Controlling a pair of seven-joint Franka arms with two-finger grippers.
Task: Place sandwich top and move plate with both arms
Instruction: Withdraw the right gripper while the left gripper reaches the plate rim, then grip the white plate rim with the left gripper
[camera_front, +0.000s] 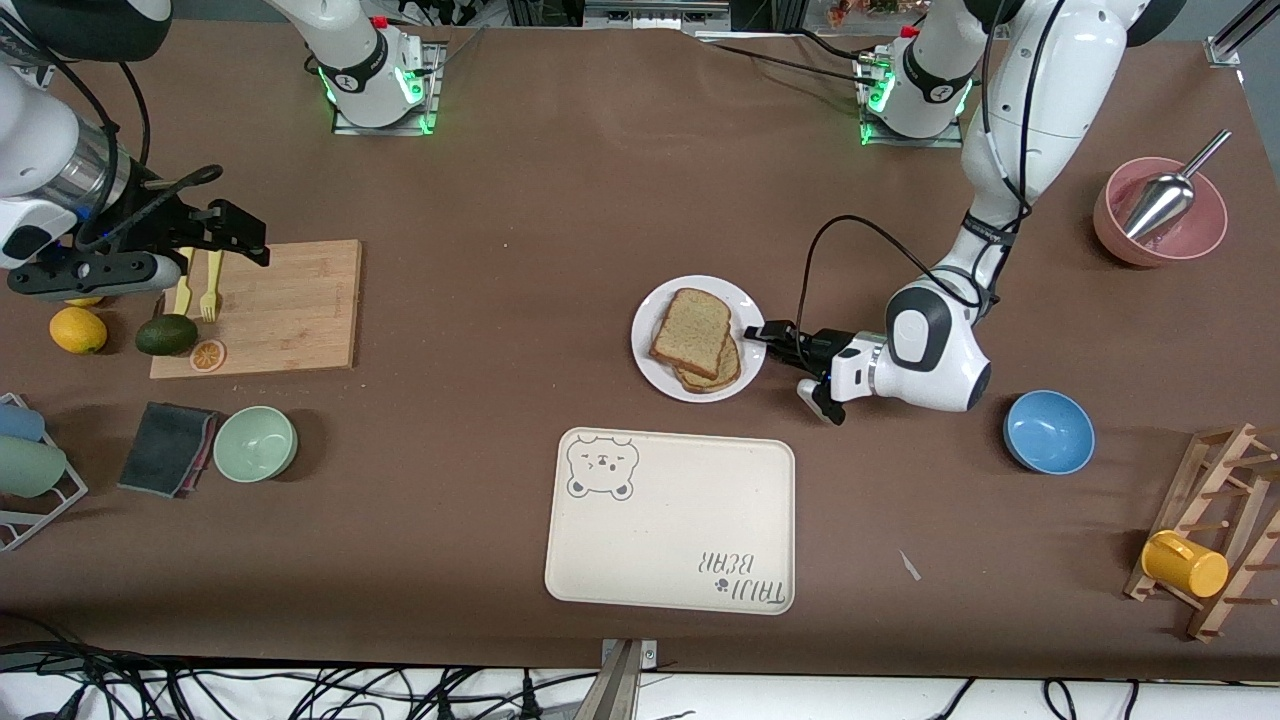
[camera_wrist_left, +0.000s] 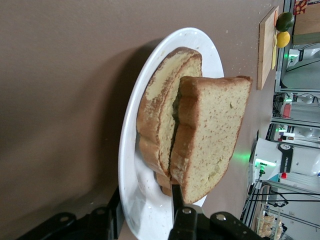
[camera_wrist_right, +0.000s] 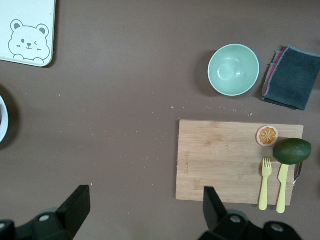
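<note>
The white plate (camera_front: 655, 365) lies mid-table. On it the sandwich top (camera_front: 692, 330), a speckled light-brown slice, rests askew on a browner slice (camera_front: 722, 374). My left gripper (camera_front: 768, 335) slants down at the plate's rim on the left arm's side. In the left wrist view its jaws (camera_wrist_left: 145, 212) are closing around the plate's rim (camera_wrist_left: 140, 200), one finger under it and one over it, touching the sandwich top (camera_wrist_left: 215, 135). My right gripper (camera_front: 245, 240) waits open and empty over the cutting board's end; its open fingers (camera_wrist_right: 75, 205) show above bare table.
The cream bear tray (camera_front: 670, 520) lies nearer the camera than the plate. A blue bowl (camera_front: 1048, 431) sits beside the left arm. A pink bowl with a scoop (camera_front: 1160, 210), a cup rack (camera_front: 1215, 545), a cutting board (camera_front: 280, 305), a green bowl (camera_front: 255, 443) and a cloth (camera_front: 168, 447) stand at the table's ends.
</note>
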